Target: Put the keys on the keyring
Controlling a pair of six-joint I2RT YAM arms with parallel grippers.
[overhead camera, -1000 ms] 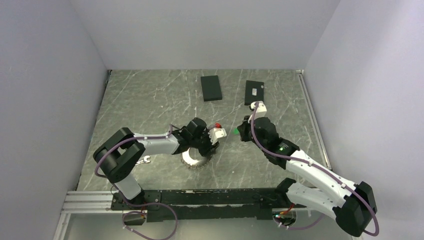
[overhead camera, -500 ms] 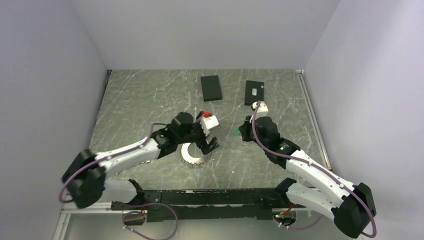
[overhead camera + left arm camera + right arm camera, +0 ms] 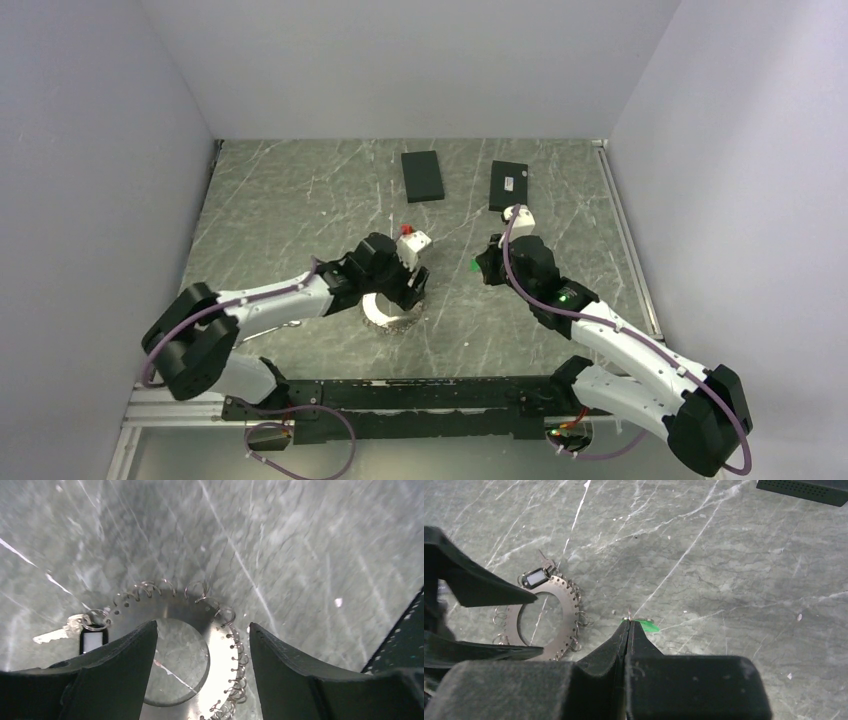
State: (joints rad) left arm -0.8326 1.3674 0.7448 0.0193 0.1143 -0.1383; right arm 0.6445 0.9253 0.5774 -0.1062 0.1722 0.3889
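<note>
The keyring [image 3: 386,316] is a flat metal disc with an open centre and small wire loops round its rim, lying on the marble table. My left gripper [image 3: 202,647] hangs open just above it, its fingers [image 3: 125,665] either side of the disc's right half [image 3: 225,650], holding nothing. One key [image 3: 52,636] with a black-and-white tag [image 3: 92,640] hangs on a loop at the rim. My right gripper [image 3: 629,625] is shut on a green-tagged key [image 3: 648,626], whose small wire ring pokes up at the fingertips. It is to the right of the keyring [image 3: 569,611] and apart from it.
Two flat black boxes [image 3: 422,175] [image 3: 509,185] lie at the back of the table; one shows at the top right of the right wrist view [image 3: 806,487]. The left arm's fingers [image 3: 479,587] reach over the keyring's left side there. Grey walls enclose the table.
The left gripper opened wide over the keyring, then narrowed a little. The left arm's elbow swung out to the left. The right arm and its green key stayed put.
</note>
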